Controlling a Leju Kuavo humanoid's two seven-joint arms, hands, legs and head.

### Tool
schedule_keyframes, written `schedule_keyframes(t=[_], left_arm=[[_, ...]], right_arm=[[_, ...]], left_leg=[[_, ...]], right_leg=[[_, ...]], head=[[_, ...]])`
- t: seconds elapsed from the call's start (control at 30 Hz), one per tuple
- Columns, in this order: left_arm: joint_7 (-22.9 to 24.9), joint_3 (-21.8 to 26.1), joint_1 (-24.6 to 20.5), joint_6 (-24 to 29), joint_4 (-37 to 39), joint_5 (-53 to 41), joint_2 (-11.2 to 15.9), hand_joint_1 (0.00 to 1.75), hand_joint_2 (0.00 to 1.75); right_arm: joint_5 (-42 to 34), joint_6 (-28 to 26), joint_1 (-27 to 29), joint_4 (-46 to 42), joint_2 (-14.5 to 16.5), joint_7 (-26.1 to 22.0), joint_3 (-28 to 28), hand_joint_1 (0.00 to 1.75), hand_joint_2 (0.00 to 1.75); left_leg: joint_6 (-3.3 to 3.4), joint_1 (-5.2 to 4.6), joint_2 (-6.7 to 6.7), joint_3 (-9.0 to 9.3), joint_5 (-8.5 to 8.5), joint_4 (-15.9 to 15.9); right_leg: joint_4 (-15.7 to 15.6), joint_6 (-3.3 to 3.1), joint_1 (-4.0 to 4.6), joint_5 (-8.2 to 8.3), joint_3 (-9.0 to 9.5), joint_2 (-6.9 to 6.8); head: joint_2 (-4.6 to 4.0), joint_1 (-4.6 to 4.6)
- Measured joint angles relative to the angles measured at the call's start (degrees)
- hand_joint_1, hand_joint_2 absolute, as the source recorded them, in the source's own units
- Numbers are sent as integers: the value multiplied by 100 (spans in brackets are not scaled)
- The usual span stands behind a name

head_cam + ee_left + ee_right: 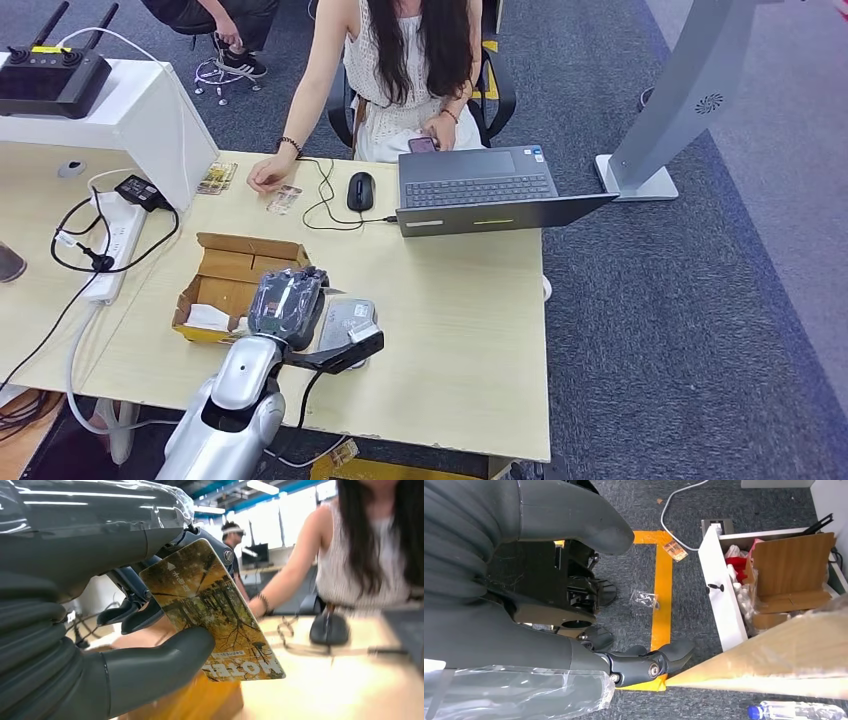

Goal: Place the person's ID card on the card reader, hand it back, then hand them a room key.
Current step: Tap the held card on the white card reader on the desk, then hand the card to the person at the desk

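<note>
My left hand (287,303) hovers over the near side of the table, between a cardboard box (232,275) and the grey card reader (350,320). It pinches a room key card (212,612) between thumb and fingers; the card has an autumn-forest print and the word HOTEL. The person (405,60) sits across the table, one hand (264,180) resting on the tabletop. A small ID card (283,199) lies flat just beside that hand. My right hand (574,645) hangs below the table edge above the floor, its fingers apart with nothing in them.
An open laptop (480,190) and a black mouse (360,190) with its cable sit at the far side. A power strip (118,240) with cables lies to the left. More cards (216,178) lie by the white stand (130,120).
</note>
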Motion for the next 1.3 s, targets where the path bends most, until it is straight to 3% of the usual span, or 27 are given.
schedule_keyframes(t=[0.33,0.5,0.7,1.1,1.3], left_arm=[[61,-54,-202,-547,926,46,16,175,175],[16,-109,-290,-503,1077,60,46,175,175],[4,-115,-290,-84,1089,20,85,175,175],[462,-102,-441,1028,-142,-40,282,175,175],[682,-67,-621,1266,-844,-43,480,175,175]], right_arm=[[51,57,-45,2,0,91,63,0,175],[32,61,-52,2,0,113,70,0,175],[-67,24,-43,3,2,80,70,0,175],[-176,-18,6,2,38,-39,70,0,175],[-179,-19,13,2,50,-51,70,0,175]], left_leg=[[0,0,-5,4,0,-2],[-4,0,-9,10,4,-3],[-9,0,-9,9,14,-1],[-9,1,-8,-6,14,-1],[-9,1,-8,-5,14,-1]], right_leg=[[0,0,0,0,7,-7],[3,-1,0,1,13,-14],[9,-7,0,7,9,-13],[10,-8,0,7,-6,-10],[11,-8,0,7,-6,-11]], head=[[0,-1],[0,-1],[0,0],[0,1],[0,-1]])
